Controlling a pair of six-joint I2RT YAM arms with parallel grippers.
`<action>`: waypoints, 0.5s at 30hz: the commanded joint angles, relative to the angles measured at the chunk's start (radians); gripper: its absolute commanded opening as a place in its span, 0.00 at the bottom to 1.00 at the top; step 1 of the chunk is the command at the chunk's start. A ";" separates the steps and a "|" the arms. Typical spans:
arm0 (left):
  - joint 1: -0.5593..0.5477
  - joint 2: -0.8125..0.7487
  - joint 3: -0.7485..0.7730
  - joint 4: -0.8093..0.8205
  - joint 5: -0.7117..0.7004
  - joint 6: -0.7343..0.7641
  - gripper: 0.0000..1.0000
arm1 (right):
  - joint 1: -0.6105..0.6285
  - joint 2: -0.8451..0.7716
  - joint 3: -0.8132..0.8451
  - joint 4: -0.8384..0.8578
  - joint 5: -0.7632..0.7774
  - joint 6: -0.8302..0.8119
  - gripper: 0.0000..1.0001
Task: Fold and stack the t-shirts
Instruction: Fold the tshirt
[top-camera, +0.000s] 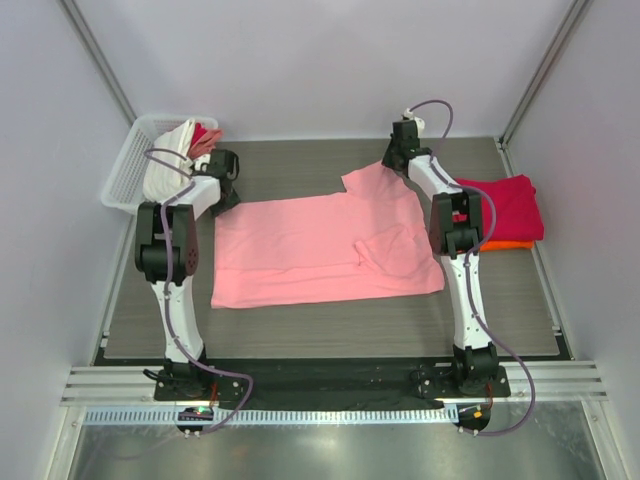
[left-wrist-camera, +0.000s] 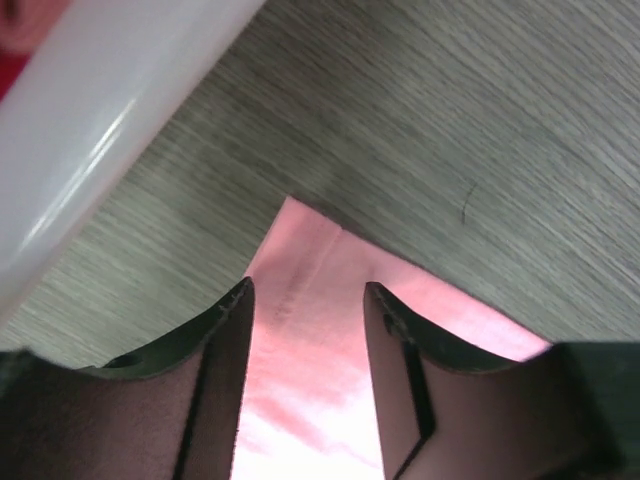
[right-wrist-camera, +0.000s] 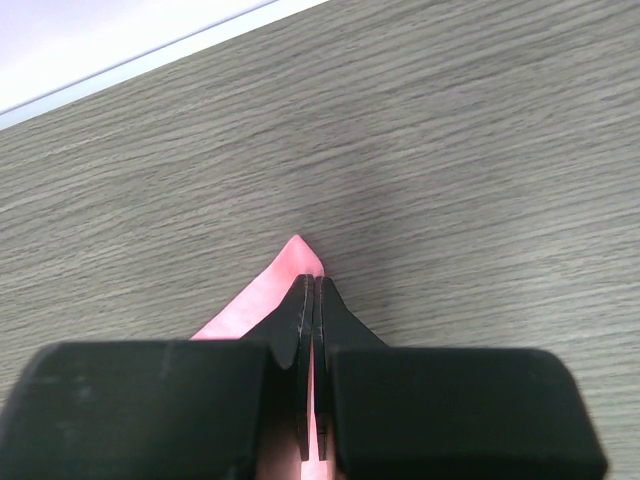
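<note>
One pink t-shirt (top-camera: 320, 250) lies flat mid-table, its long axis running left to right and one flap pointing toward the far right. The left claw (left-wrist-camera: 308, 300) stands apart, straddling the shirt's far-left corner. The right claw (right-wrist-camera: 313, 290) is clamped on the flap's tip, and its fingers hide the cloth behind them.

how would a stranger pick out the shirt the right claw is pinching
On the grey table, look at the middle. The pale pink t-shirt lies spread out there. Unlike the folded red shirt at the right edge and the bundle in the white basket, it alone lies open.
</note>
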 joint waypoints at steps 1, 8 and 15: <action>0.011 0.055 0.075 -0.088 -0.050 -0.014 0.48 | 0.000 -0.052 -0.041 -0.039 -0.024 0.012 0.01; 0.035 0.098 0.121 -0.133 0.000 -0.025 0.36 | -0.005 -0.078 -0.090 -0.013 -0.036 0.025 0.01; 0.045 0.059 0.061 -0.086 0.014 -0.034 0.00 | -0.007 -0.093 -0.112 0.000 -0.045 0.029 0.01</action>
